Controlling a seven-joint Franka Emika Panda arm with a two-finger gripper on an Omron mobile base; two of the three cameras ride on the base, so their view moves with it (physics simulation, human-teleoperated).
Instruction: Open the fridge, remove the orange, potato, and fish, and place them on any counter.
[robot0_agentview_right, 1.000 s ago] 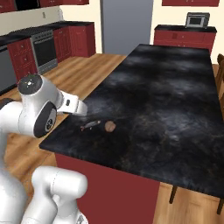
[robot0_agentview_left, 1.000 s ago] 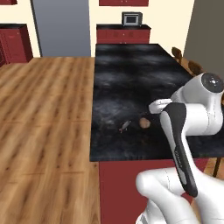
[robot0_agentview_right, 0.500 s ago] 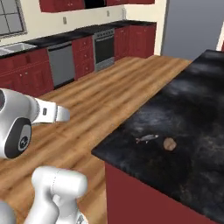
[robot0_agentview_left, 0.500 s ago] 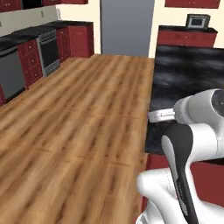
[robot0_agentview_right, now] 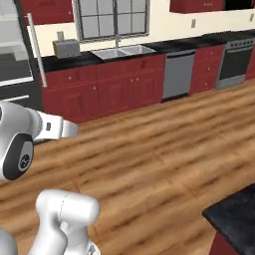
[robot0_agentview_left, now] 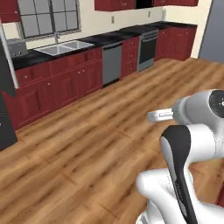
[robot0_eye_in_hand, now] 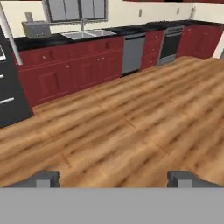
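1. Hand view: the gripper (robot0_eye_in_hand: 113, 178) points out over a wooden floor (robot0_eye_in_hand: 131, 127), its two dark finger tips (robot0_eye_in_hand: 43, 178) standing far apart at the bottom edge with nothing between them, so the hand is wide open and holds nothing.
2. Beyond the floor runs a row of red cabinets (robot0_eye_in_hand: 78, 70) under a black worktop, with a double sink (robot0_eye_in_hand: 87, 34) below a window (robot0_eye_in_hand: 76, 8), a toaster (robot0_eye_in_hand: 36, 29) to the sink's left, a grey dishwasher (robot0_eye_in_hand: 133, 53) and a stove (robot0_eye_in_hand: 170, 41) further right.
3. At the left edge of this view stands the fridge (robot0_eye_in_hand: 11, 94), dark grey, with one long white rod handle (robot0_eye_in_hand: 11, 35) slanting up beside it. Whether its doors stand open or shut cannot be told from here.
4. Left base view: the fridge (robot0_agentview_left: 6, 105) is a dark strip at the far left edge, well apart from the arm, which rises at the lower right.
5. Right base view: the fridge (robot0_agentview_right: 17, 74) fills the upper left, behind the arm's white links.
6. A corner of the counter (robot0_agentview_right: 236, 214), black marbled stone, shows at the lower right of the right base view.
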